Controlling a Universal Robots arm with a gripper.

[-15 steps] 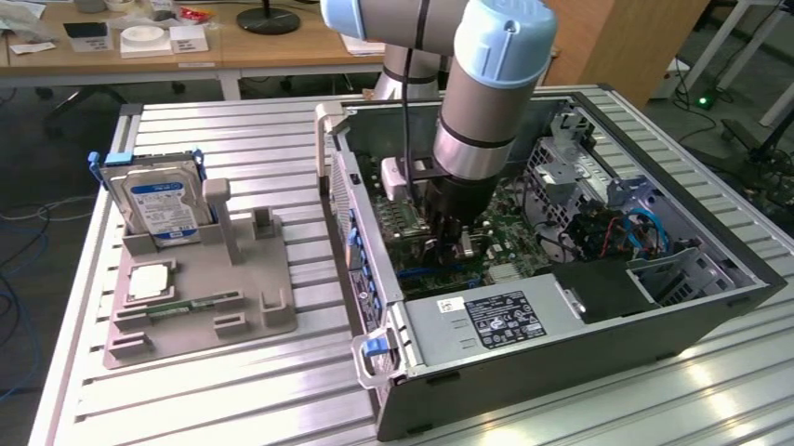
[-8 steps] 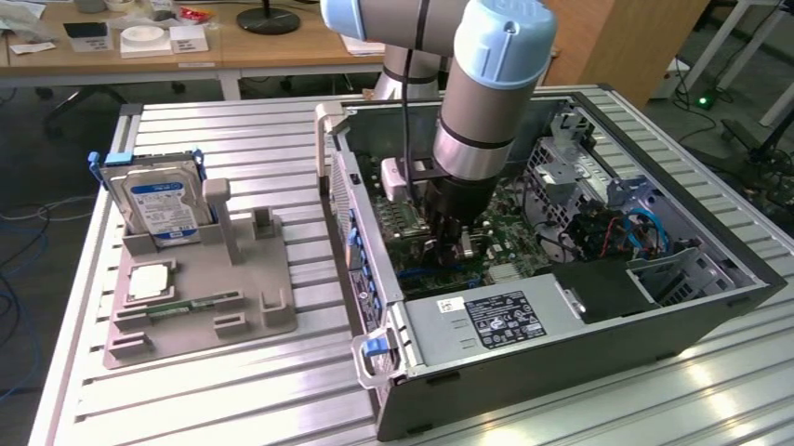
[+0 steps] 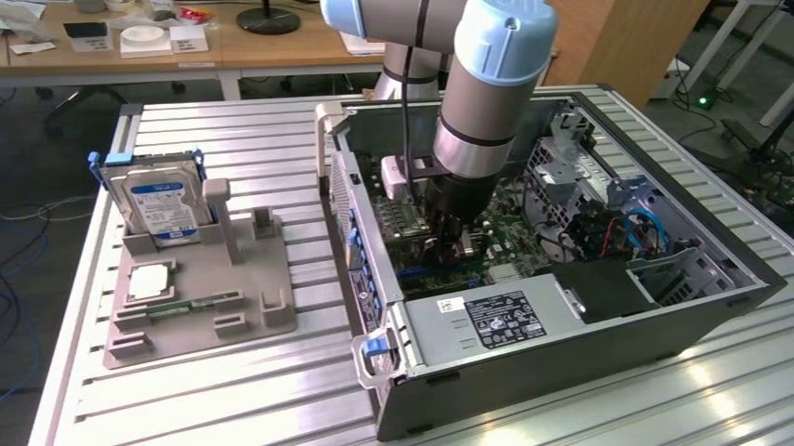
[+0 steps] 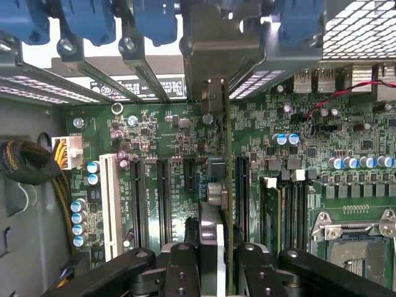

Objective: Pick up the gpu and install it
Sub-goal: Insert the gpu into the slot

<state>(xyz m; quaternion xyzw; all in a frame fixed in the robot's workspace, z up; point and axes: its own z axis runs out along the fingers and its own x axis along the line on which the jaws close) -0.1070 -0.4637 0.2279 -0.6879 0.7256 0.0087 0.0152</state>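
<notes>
A: Nearest the exterior camera, what stands?

B: The open computer case (image 3: 546,307), lying on its side on the slatted metal table (image 3: 223,390). Its near end holds the power supply (image 3: 496,321) with a dark label, and a pale handle (image 3: 372,358) sits at the near left corner.

A: The gpu?

B: Inside the case, edge-on and upright over the green motherboard (image 4: 161,142). In the wrist view the gpu (image 4: 227,185) reads as a thin dark-green card running away from the camera, its silvery metal bracket (image 4: 213,93) at the far end against the rear slot openings.

A: End effector?

B: The gripper (image 4: 218,257) is partly closed, its black fingers (image 4: 182,263) clamped on either side of the card's near edge. In the exterior view the gripper (image 3: 449,243) hangs low in the case, under the arm's grey and blue wrist.

A: Obstructions?

B: Long black expansion slots and one white slot (image 4: 111,204) run alongside the card. Blue retaining clips (image 4: 93,21) line the rear. A sleeved cable bundle (image 4: 25,164) lies off to one side, and the processor socket (image 4: 352,238) to the other.

A: Outside the case?

B: On the exterior view's left, a grey parts holder (image 3: 205,297) carries a silver hard drive (image 3: 159,204) with a blue-white label, standing upright, and a narrow green memory stick (image 3: 192,305) lying flat nearer.
</notes>
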